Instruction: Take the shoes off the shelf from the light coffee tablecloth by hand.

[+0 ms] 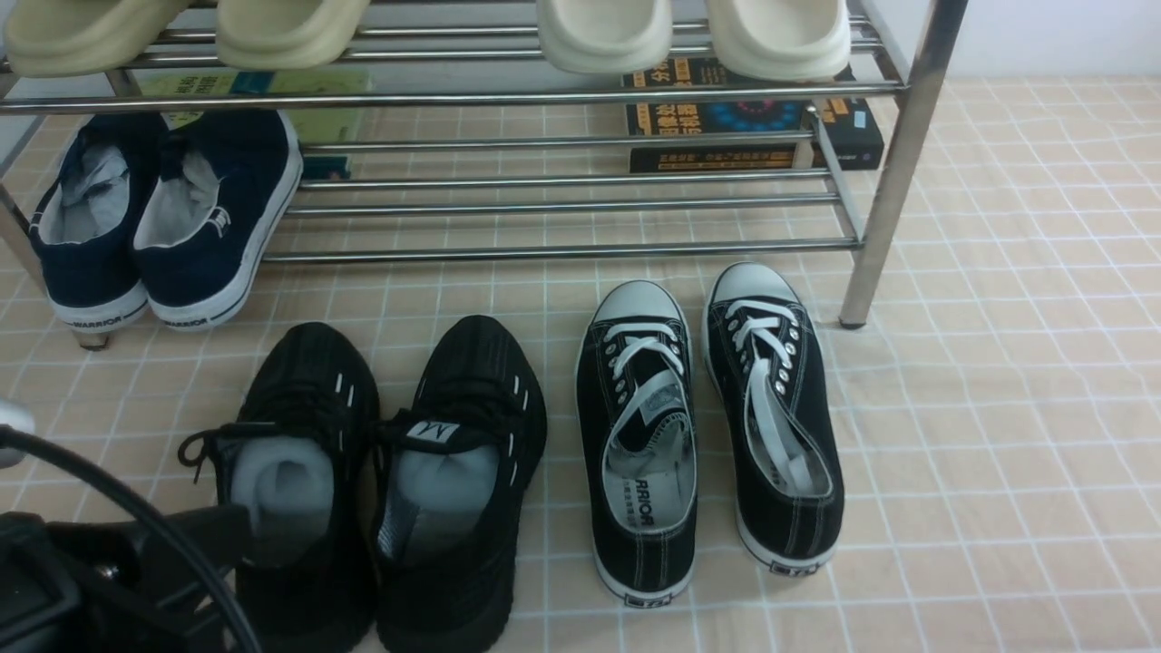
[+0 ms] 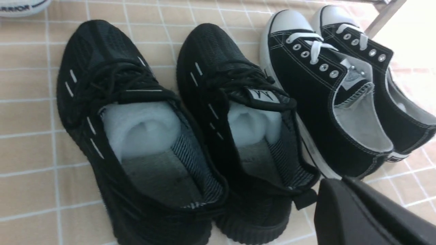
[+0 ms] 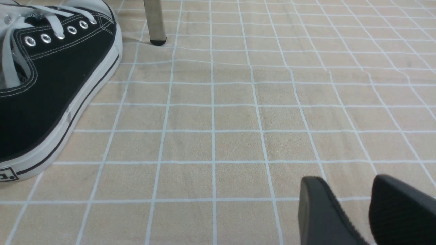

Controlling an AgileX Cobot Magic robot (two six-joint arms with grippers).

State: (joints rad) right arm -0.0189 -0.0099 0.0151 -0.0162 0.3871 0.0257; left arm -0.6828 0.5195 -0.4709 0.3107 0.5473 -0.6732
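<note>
The pair of all-black knit sneakers stands side by side on the light coffee tablecloth point(image 1: 980, 435), in front of the silver shelf point(image 1: 562, 249), toes toward it. The left shoe point(image 1: 308, 372) and right shoe point(image 1: 481, 363) hold pale stuffing. Both fill the left wrist view, the left shoe point(image 2: 102, 68) beside the right shoe point(image 2: 218, 51). My left gripper point(image 2: 335, 182) is shut and empty, its tip near the left shoe's heel. The left arm point(image 1: 136, 562) shows at the bottom left of the front view. My right gripper point(image 3: 347, 180) is open a little, empty, low over bare cloth.
Black canvas sneakers with white toe caps point(image 1: 771, 381) stand right of the knit pair and also show in the right wrist view point(image 3: 51, 85). Navy shoes point(image 1: 209, 236) sit on the lower tier, pale slippers point(image 1: 599, 36) on the upper. Books point(image 1: 744, 118) lie behind. A shelf leg point(image 1: 884, 209) stands at right.
</note>
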